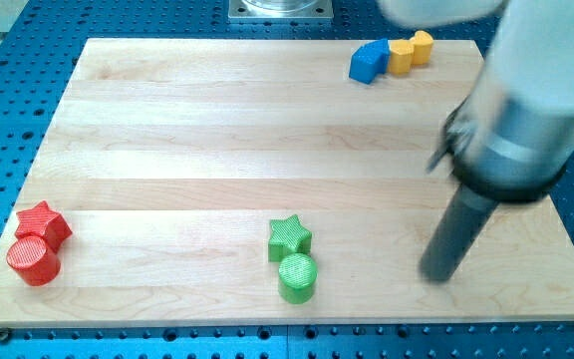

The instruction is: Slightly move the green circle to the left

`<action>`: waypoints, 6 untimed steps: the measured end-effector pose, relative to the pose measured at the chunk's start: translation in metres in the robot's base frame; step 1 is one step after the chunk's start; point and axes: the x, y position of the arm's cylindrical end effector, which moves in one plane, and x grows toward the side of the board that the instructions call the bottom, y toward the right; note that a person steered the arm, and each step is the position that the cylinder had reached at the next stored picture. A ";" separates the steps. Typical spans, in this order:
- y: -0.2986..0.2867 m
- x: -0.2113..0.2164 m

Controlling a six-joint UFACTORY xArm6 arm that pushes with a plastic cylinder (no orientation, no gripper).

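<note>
Resting my tip (pixel 437 276) right of green circle (pixel 297 277).

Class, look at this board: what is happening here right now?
A robot arm with a dark rod is set to nudge the green circle slightly left. My tip rests on the wooden board, to the view's right of the circle, with a gap between them. A green star touches the circle from above. Red blocks sit bottom left; blue and yellow ones top right.
</note>
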 end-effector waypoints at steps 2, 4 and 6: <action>-0.062 -0.002; -0.068 0.008; -0.118 0.005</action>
